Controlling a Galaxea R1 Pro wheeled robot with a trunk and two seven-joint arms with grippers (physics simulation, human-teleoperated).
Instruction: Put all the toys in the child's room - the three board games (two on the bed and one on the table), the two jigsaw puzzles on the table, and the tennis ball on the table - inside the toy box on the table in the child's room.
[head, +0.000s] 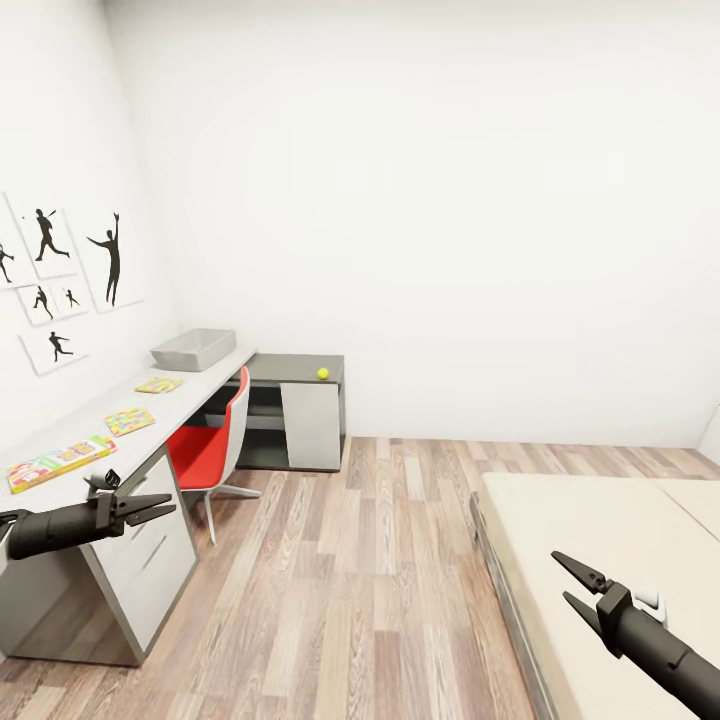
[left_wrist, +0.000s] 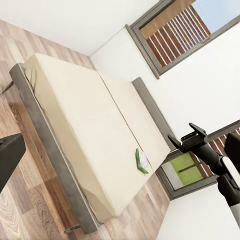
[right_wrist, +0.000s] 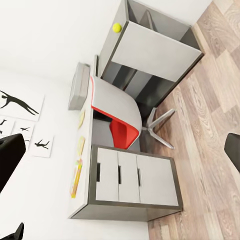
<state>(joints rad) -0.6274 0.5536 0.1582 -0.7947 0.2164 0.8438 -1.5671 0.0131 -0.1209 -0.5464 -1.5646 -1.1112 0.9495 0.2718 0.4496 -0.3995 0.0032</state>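
Along the left wall runs the table (head: 190, 395). On it, from far to near, lie the grey toy box (head: 193, 349), two jigsaw puzzles (head: 159, 384) (head: 129, 421) and a colourful board game (head: 58, 463). The tennis ball (head: 323, 373) rests on the dark corner section. The right wrist view shows the ball (right_wrist: 116, 27), the toy box (right_wrist: 79, 86) and the game (right_wrist: 76, 177). Another board game (left_wrist: 143, 161) lies on the bed (left_wrist: 85, 120) near one side edge. My left gripper (head: 150, 507) hovers open beside the table's near end. My right gripper (head: 573, 585) is open and empty over the bed (head: 600, 530).
A red and white swivel chair (head: 213, 440) stands tucked at the table, its legs reaching onto the wood floor (head: 370, 560). White drawers (head: 155, 560) close the table's near end. Silhouette prints (head: 60, 270) hang above it. A grey-framed window (left_wrist: 175, 30) is behind the bed.
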